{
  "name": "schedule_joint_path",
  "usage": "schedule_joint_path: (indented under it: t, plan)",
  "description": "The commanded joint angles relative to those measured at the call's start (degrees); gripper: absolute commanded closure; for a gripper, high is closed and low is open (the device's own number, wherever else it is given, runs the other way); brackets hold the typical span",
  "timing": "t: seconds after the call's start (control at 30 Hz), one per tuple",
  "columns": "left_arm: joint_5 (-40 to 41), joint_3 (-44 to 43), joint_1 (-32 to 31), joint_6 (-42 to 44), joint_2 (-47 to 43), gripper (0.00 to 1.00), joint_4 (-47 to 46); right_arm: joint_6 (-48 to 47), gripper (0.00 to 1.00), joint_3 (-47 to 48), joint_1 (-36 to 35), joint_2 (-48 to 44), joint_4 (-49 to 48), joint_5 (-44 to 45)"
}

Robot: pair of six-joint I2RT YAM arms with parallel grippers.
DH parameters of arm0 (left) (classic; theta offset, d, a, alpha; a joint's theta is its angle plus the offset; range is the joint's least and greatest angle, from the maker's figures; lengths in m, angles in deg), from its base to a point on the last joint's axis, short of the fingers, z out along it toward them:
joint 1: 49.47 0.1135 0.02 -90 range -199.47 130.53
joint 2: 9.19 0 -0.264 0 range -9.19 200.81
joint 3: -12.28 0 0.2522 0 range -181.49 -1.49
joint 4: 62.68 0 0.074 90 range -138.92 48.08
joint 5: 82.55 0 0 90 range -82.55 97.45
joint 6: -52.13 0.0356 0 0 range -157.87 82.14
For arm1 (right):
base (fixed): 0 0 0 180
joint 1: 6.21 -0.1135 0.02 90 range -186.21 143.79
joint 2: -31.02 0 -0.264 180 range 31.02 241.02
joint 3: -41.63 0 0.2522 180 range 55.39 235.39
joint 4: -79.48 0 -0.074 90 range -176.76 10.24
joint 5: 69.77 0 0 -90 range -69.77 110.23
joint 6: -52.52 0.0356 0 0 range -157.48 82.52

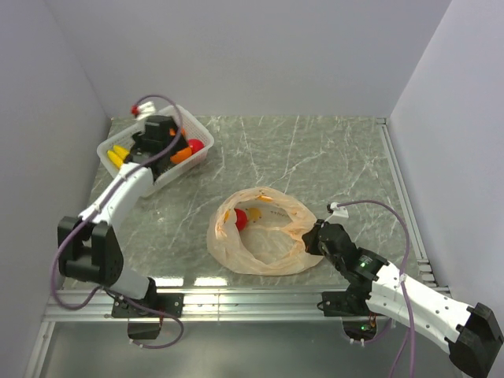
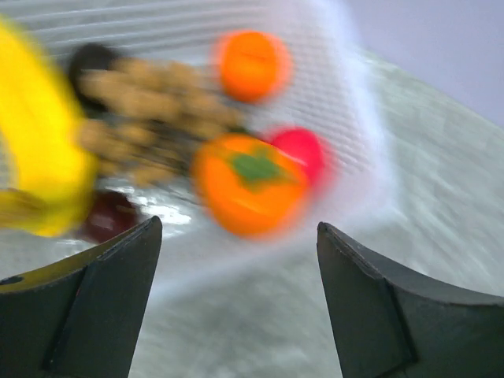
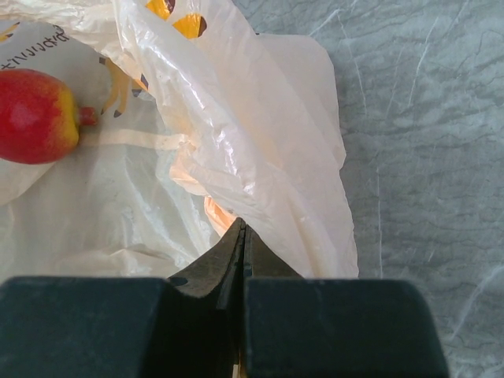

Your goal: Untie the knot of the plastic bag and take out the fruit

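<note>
The peach plastic bag (image 1: 264,232) lies open on the table, and no knot shows. A red apple (image 1: 241,218) lies inside it and also shows in the right wrist view (image 3: 35,114). My right gripper (image 1: 311,239) is shut on the bag's right rim (image 3: 260,134), its tips (image 3: 242,224) pinching a fold. My left gripper (image 1: 157,142) hovers open and empty (image 2: 236,228) over the white basket (image 1: 201,130). The basket holds yellow bananas (image 2: 39,150), an orange persimmon (image 2: 248,185), a red fruit (image 2: 303,150) and small brown balls (image 2: 150,102).
The basket (image 2: 339,94) stands at the back left and also holds a plain tangerine (image 2: 250,63) and a dark brown fruit (image 2: 110,216). Grey walls enclose the marble table (image 1: 331,157) on three sides. A metal rail (image 1: 236,295) runs along the near edge.
</note>
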Motion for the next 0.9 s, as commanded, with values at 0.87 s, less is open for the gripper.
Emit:
schedule_joint_path:
  t: [0.87]
  plan:
    - [26.0, -9.8, -56.3, -16.2, 15.7, 0.25, 23.8, -0.4, 1.00, -0.8, -1.3, -3.4, -2.0, 1.7]
